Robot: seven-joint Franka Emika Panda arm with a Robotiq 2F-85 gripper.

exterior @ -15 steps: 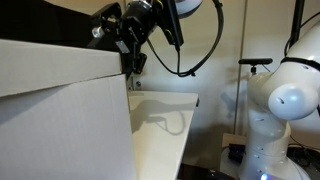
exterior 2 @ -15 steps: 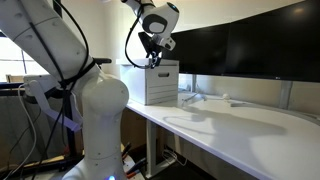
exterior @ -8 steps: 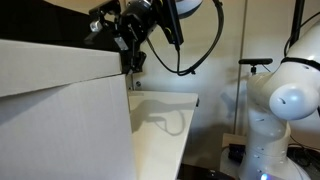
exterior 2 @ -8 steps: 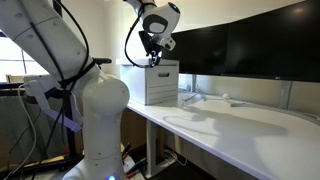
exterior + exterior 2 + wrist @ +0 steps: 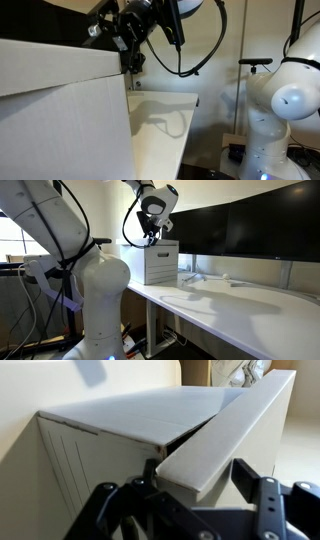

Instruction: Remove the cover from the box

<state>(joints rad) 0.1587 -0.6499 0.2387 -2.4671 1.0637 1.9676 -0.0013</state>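
Both exterior views share the box (image 5: 60, 130) from differing distances; the wrist view hugs the cover (image 5: 130, 410).

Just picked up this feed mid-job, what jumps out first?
In the wrist view the white cover, with the box, takes up much of the frame, its corner sitting between the fingers of the gripper; whether they grip it I cannot tell. In an exterior view the box stands on the white table before black monitors, the robot's bulky arm in the foreground.

Long white tabletop (image 5: 240, 308), white box (image 5: 161, 264) standing at one end, small unclear items (image 5: 205, 277) just beside it
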